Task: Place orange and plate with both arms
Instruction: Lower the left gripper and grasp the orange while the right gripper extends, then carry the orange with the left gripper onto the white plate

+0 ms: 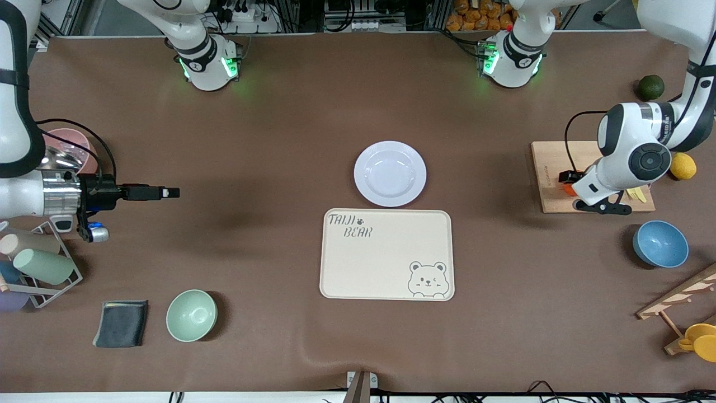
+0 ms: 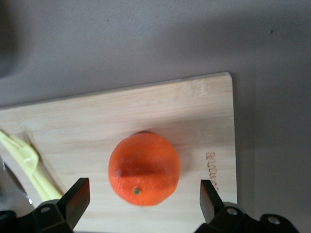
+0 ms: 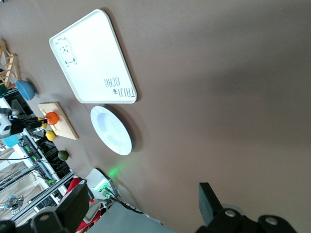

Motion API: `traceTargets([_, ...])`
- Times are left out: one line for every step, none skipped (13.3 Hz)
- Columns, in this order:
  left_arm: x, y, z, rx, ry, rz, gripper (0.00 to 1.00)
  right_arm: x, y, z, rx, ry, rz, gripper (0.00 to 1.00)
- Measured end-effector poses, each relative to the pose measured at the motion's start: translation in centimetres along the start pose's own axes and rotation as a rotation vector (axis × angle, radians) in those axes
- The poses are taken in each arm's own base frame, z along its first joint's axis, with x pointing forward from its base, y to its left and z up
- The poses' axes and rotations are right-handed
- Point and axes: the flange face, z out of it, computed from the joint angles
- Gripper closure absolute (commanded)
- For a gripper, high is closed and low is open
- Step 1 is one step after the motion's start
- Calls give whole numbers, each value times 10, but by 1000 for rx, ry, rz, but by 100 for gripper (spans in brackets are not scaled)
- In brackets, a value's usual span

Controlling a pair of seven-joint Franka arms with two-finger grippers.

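Straddling the orange (image 2: 144, 168) on the cutting board (image 2: 121, 126) at its own end of the table, the left gripper (image 2: 142, 199) is spread open and could nudge the fruit rolling if it closes off-centre, while the right gripper (image 1: 168, 193), also open, waits well apart from the plate (image 1: 390, 173) mid-table.

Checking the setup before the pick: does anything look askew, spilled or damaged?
Nothing stands out. The glossy red-orange orange sits whole on the pale wooden cutting board between the open left gripper fingers; the round lavender-white plate lies flat.
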Motion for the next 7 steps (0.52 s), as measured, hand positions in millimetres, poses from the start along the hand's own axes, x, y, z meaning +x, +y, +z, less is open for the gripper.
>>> traceTargets([0,2,6,-3,5,5,0,0,0,3,2,-6,1,0])
traceTargets([0,3,11,-6,7,7,0,1,3,8,3,-13,7,0])
traceTargets([-1,1,15,-4,8,10,0,2,7,13,6,-12,15,0])
traceTargets([-2,-4,18,-1,14,16,0,5,13,21,21,-8,20,0])
traceTargets([-5,-10,22,0,25,25,0,7,18,32,52,-2,19,0])
traceTargets([-8,-18,27,-5,41,31,0,10,25,45,82,3,19,0])
traceTargets([-12,-25,33,-12,55,37,0,12,30,58,99,8,21,0])
